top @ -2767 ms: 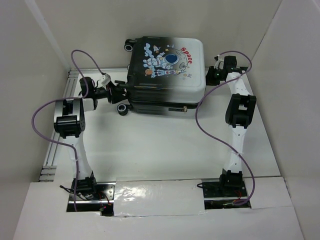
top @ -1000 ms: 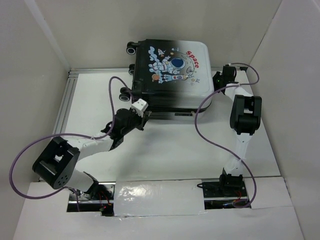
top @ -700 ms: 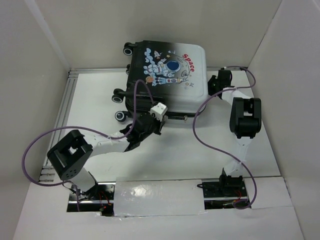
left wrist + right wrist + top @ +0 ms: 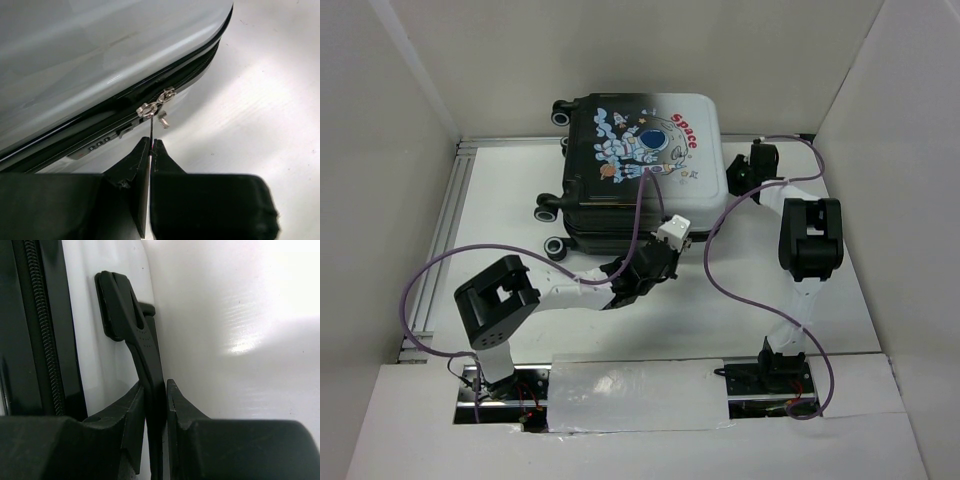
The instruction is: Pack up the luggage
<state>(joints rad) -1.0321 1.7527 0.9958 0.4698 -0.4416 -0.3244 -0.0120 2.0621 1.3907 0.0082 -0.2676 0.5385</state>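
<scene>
- At far middle of table (image 4: 720, 310), lying flat, print up, lid down, wheels (image 4: 556, 247) to the left: luggage (image 4: 640, 165).
- Just near of its near wall, toward the right corner: left gripper (image 4: 151, 145), pinched almost shut on a thin tab (image 4: 151, 131) hanging from the zip sliders (image 4: 156, 102); probably the pull, seen edge-on.
- Running left to right along that near wall, then round the right corner: zip seam (image 4: 200, 62), the line for any drag to follow.
- Against the right wall: right gripper (image 4: 156, 390), clamped on the black side handle (image 4: 125, 310).
- Hidden: contents, far side, extent of seam closed.
</scene>
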